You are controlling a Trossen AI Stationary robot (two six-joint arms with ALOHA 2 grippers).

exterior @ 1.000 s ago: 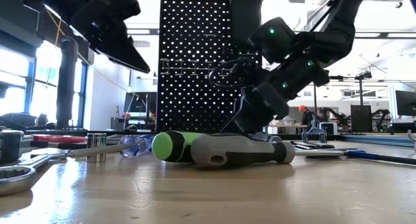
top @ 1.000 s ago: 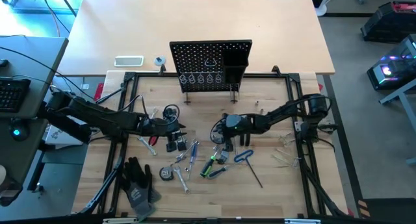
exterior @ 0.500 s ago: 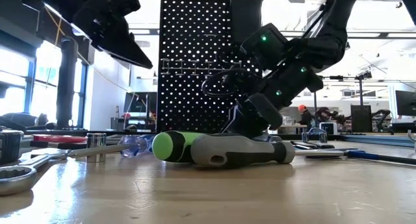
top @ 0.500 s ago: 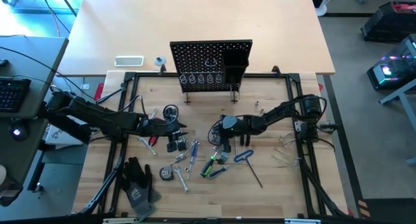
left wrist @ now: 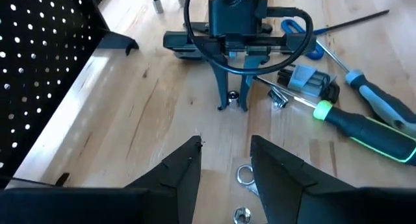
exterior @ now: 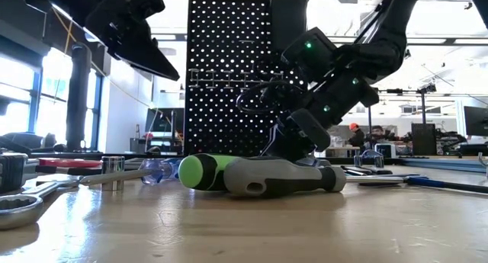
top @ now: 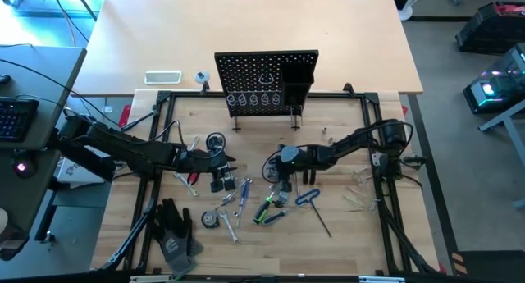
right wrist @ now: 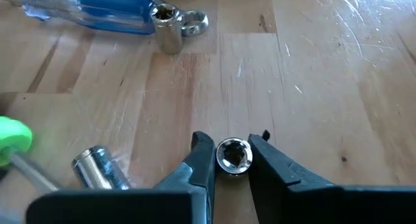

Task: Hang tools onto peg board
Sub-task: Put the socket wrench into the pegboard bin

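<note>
1. Right end effector (right wrist: 232, 156) sits low at mid-bench, fingers clamped on a small silver socket (right wrist: 233, 155) standing upright on the wood.
2. Left end effector (left wrist: 224, 162) hovers half-open nearby.

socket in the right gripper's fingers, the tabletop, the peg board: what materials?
Socket: looks like polished, chrome-like metal; bright reflections, hollow shaped bore. It sits between the right gripper fingers.
Tabletop: light wood planks with visible grain, seams and fine scratches; probably sealed.
Peg board: black perforated sheet, matte; likely painted metal, though plastic can't be excluded.
</note>
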